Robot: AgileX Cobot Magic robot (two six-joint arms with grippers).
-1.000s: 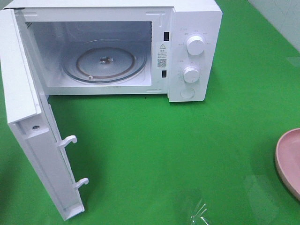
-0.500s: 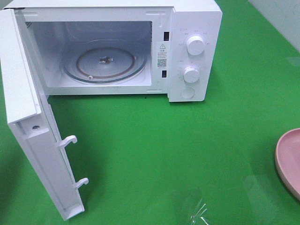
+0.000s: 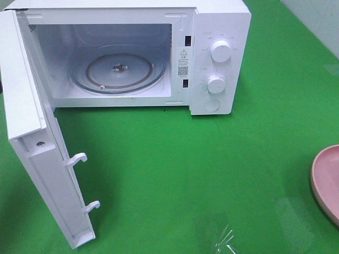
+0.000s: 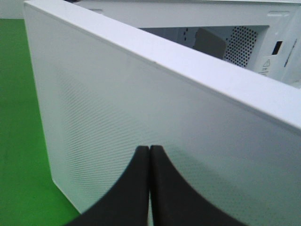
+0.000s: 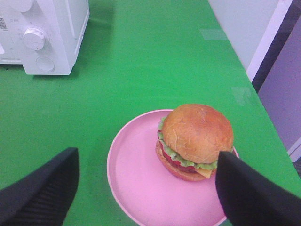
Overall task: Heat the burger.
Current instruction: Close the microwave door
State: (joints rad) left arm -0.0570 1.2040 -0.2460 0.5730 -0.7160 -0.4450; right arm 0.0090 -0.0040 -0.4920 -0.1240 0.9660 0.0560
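Observation:
The burger (image 5: 196,140), with a glossy brown bun, green lettuce and a red layer, sits on a pink plate (image 5: 136,183) in the right wrist view. My right gripper (image 5: 148,188) hangs open above the plate, its black fingers (image 5: 40,190) wide apart, one beside the burger. In the exterior high view only the plate's edge (image 3: 324,182) shows at the right border; the burger is out of that view. The white microwave (image 3: 217,58) stands at the back with its door (image 3: 37,159) swung open. My left gripper (image 4: 149,153) is shut, its tips close to the door's outer face (image 4: 117,117).
A glass turntable (image 3: 117,71) lies inside the microwave's cavity. Two dials (image 3: 220,51) and a round button sit on its right panel. A green cloth (image 3: 185,174) covers the table. A scrap of clear film (image 3: 225,241) lies near the front edge.

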